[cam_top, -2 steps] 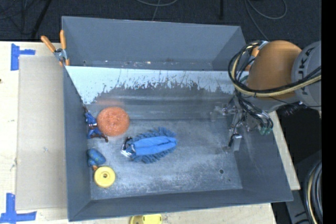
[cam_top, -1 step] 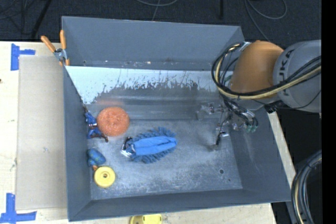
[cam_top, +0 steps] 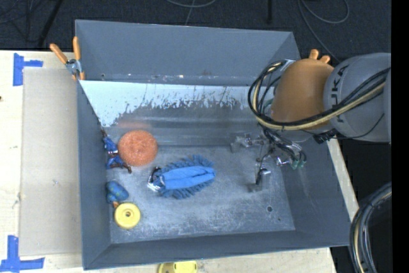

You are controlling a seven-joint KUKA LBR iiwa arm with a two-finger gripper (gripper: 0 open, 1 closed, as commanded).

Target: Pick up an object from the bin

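One orange ball (cam_top: pixel 137 147), one blue brush (cam_top: pixel 186 178), one yellow wheel (cam_top: pixel 127 215).

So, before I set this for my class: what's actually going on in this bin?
A robot arm reaches into the grey metal bin from the right. Its gripper hangs low over bare floor in the bin's right half, with no loose thing beneath it. The things to pick all lie on the left: an orange round ball, a blue bristly brush nearest the gripper, a yellow disc and a small blue piece. Nothing has been picked up yet.
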